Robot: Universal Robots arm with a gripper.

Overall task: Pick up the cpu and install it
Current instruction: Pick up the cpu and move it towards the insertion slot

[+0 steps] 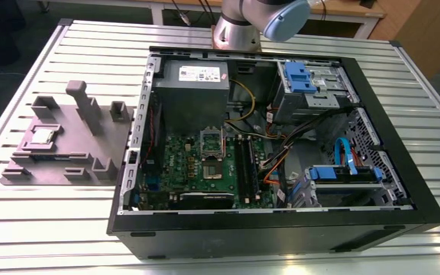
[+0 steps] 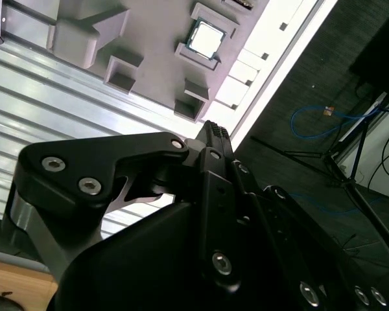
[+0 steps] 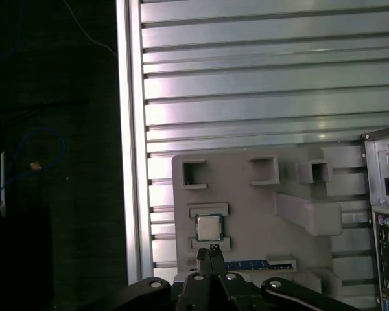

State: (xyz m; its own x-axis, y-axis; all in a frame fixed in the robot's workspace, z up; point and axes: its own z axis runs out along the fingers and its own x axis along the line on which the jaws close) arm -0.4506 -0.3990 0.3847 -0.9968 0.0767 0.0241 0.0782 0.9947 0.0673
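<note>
1. Cpu (image 1: 43,135) lies in a recess of the grey-mauve block (image 1: 90,150) on the slatted counter (image 1: 52,229), beside the open computer case (image 1: 281,232);
2. pincer (image 3: 211,249) pressed together, pinching nothing, apart from the cpu.

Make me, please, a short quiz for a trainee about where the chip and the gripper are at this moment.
1. True or false: the chip already sits inside the computer case.
2. In the exterior view, on which side of the computer case does the grey block lie? A) the view's left B) the view's right C) behind it
3. Fill in: in the first wrist view the gripper is shut and holds ____.

Key:
1. False. The chip lies in a pocket on the grey block.
2. A
3. nothing
</note>
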